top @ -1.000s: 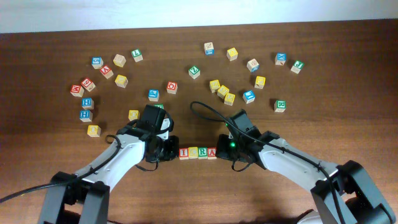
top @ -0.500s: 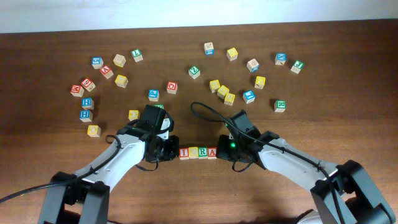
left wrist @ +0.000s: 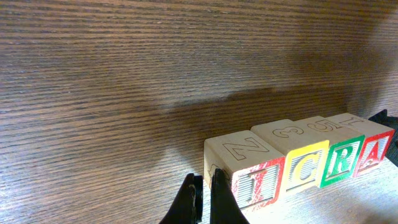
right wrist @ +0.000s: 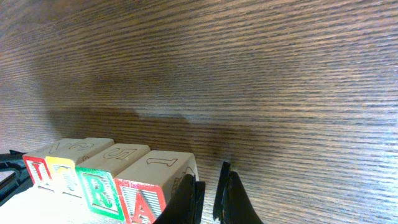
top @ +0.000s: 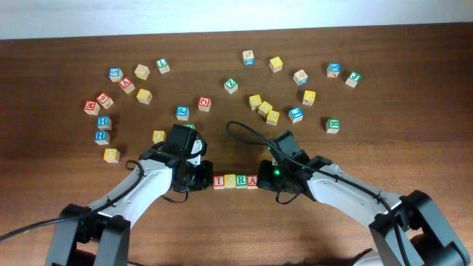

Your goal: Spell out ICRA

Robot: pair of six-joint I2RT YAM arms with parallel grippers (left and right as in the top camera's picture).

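Nothing's budged in the last second: ICRA row [top: 235, 181] sits spelled out at lower centre of the overhead frame, left gripper [left wrist: 202, 200] and right gripper [right wrist: 210, 194] pinched closed and empty at either end, so I'd guess next up is backing off without nudging it.

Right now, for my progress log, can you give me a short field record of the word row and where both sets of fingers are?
row: I block, C block, R block, A block, side by side, reading ICRA
left gripper: fingers shut, empty, at the I end
right gripper: fingers shut, empty, at the A end
loose blocks: scattered farther back on the table
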